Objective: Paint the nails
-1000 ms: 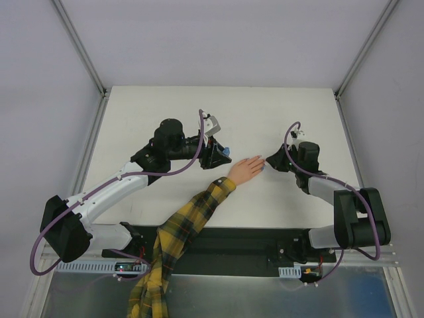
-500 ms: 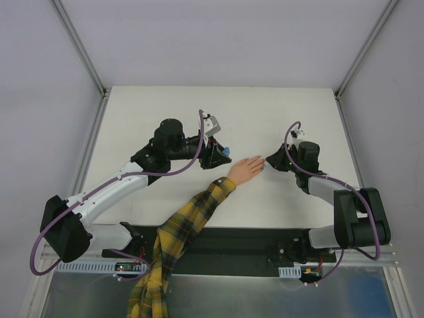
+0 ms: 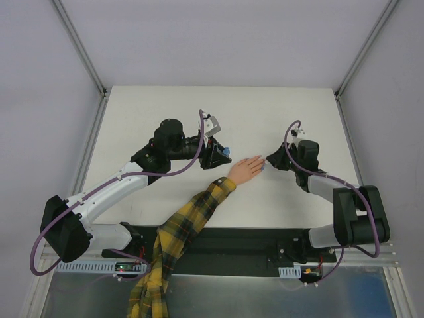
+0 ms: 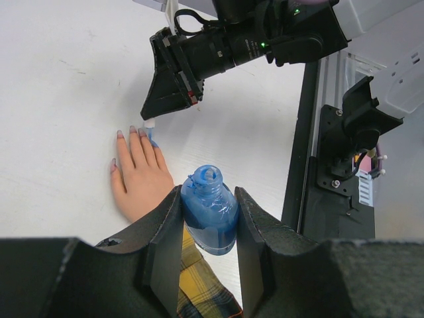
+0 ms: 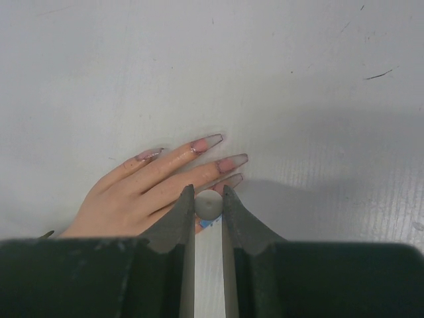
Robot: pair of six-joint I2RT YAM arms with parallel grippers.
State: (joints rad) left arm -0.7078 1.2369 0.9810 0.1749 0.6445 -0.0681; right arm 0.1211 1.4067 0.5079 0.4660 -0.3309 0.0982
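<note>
We see the right gripper at lower centre of the right wrist view, clamped on a white brush. The nails of the hand lie just above and right of its tips. The left gripper squeezes a blue bottle, with the nails up-left of it.

Probably a lab, white enclosure, aluminium frame
</note>
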